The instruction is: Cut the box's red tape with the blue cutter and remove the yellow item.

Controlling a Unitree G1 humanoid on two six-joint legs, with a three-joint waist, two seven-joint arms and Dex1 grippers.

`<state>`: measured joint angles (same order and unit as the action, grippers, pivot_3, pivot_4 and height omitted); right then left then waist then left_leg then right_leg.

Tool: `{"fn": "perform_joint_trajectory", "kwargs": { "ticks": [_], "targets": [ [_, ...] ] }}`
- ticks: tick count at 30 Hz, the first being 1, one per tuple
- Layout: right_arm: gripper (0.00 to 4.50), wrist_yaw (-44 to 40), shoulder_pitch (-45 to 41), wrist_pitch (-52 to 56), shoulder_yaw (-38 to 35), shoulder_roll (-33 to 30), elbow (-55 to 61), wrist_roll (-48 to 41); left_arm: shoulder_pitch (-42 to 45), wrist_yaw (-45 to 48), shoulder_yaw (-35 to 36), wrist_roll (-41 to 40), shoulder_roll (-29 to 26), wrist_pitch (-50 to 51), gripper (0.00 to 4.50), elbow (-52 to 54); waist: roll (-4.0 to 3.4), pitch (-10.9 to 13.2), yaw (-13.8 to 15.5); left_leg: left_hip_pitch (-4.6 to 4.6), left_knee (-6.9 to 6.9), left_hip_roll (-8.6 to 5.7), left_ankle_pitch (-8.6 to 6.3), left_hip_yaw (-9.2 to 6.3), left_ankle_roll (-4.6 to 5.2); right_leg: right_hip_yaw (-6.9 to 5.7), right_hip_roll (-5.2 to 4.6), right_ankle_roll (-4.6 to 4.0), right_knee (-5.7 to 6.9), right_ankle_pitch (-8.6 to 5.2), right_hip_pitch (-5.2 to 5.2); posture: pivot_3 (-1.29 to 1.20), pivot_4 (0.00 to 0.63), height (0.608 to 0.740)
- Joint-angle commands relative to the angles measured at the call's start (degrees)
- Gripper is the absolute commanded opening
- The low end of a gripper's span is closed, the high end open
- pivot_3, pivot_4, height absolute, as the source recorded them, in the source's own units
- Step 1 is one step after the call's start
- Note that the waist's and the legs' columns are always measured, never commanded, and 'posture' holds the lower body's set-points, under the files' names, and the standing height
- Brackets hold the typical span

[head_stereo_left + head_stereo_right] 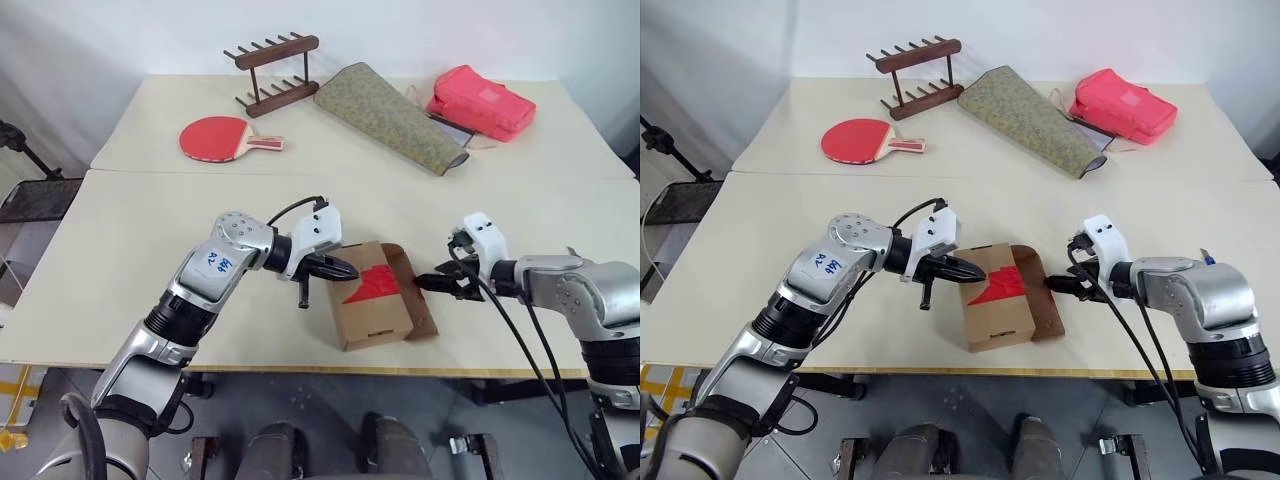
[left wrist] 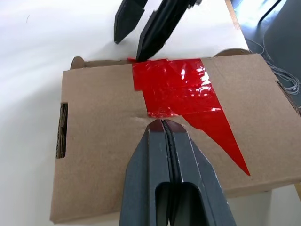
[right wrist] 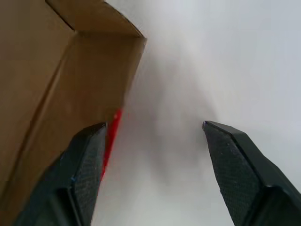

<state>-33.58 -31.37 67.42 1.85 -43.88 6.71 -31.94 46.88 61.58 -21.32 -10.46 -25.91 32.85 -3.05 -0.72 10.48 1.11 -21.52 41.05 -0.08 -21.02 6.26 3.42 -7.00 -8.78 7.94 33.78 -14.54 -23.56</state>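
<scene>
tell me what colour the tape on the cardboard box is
Bright red tape, clearest in the left wrist view.

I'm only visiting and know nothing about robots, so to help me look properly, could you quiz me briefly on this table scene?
1. True or false: the left pincer is shut, with its tips at the red tape.
2. What lies on the table near the wooden rack? A) a red paddle B) a banana C) a mug
3. Fill in: the right pincer, beside the box, is ____ (open or shut).

Key: 1 true; 2 A; 3 open.
</scene>
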Motion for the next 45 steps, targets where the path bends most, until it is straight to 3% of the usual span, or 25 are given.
{"fn": "perform_joint_trajectory", "kwargs": {
  "ticks": [1, 7, 12, 19, 30, 39, 45],
  "targets": [
    [3.38, -1.3, 0.7, -3.4, 2.0, 0.4, 3.8, 1.5, -1.3, 0.0, -1.9, 1.8, -0.3, 0.5, 0.0, -0.5, 0.0, 0.0, 0.0, 0.0, 0.0, 0.0, 0.0, 0.0, 0.0, 0.0, 0.0, 0.0, 0.01, 0.0, 0.0, 0.0, 0.15, 0.74],
    [3.38, -6.4, 3.3, -8.7, 2.9, -1.6, 5.5, 2.7, -1.3, -0.2, -1.3, 1.7, -1.0, 1.1, 0.0, 0.1, 0.0, 0.0, 0.0, 0.0, -0.01, 0.0, 0.0, 0.01, -0.02, -0.01, 0.03, 0.0, -0.02, 0.0, 0.01, 0.0, 0.15, 0.74],
    [3.38, -15.6, -2.1, -11.3, 5.8, -7.4, -4.2, 5.5, -1.7, 0.0, -1.4, 2.0, -1.8, 1.1, 0.0, 0.7, 0.0, 0.0, -0.1, 0.0, 0.01, 0.0, 0.0, 0.03, 0.0, 0.02, 0.03, 0.0, -0.03, 0.0, 0.01, 0.0, 0.15, 0.74],
    [3.38, -25.2, -13.3, 4.2, 7.2, -2.1, -19.5, -1.3, -2.5, -0.4, -1.3, 1.8, -2.6, 1.3, 0.0, 1.9, 0.0, 0.0, -1.2, 0.03, -0.02, 0.1, 0.0, 0.0, -0.01, 0.0, 0.05, -0.04, 0.0, -0.01, 0.01, 0.0, 0.15, 0.74],
    [3.38, -33.5, -19.8, 5.4, 17.4, 2.7, -27.9, 2.2, -4.7, -1.9, -0.2, 1.4, -3.4, 2.4, 0.0, 4.9, -0.01, 0.0, -1.4, 0.03, -0.03, 0.08, -0.06, -0.11, -0.11, -0.06, 0.02, -0.04, 0.07, -0.01, 0.0, 0.0, 0.15, 0.74],
    [0.38, -33.7, -20.1, 4.8, 18.4, 6.6, -34.6, 5.6, -6.8, -1.9, -0.1, 1.0, -4.4, 2.9, 0.0, 8.1, -0.01, 0.0, -1.6, 0.08, -0.05, 0.14, -0.1, -0.12, -0.19, -0.1, 0.12, -0.04, 0.1, -0.01, 0.0, 0.0, 0.15, 0.74],
    [0.38, -32.6, -22.2, 5.4, 19.4, 10.2, -40.2, 8.1, -7.5, -1.9, -0.2, 0.9, -4.5, 2.7, 0.0, 9.0, 0.04, -0.1, -2.7, 0.25, -0.05, 0.2, -0.09, -0.1, -0.23, -0.07, 0.16, -0.04, 0.13, -0.01, 0.15, 0.0, 0.15, 0.74]
  ]
}}
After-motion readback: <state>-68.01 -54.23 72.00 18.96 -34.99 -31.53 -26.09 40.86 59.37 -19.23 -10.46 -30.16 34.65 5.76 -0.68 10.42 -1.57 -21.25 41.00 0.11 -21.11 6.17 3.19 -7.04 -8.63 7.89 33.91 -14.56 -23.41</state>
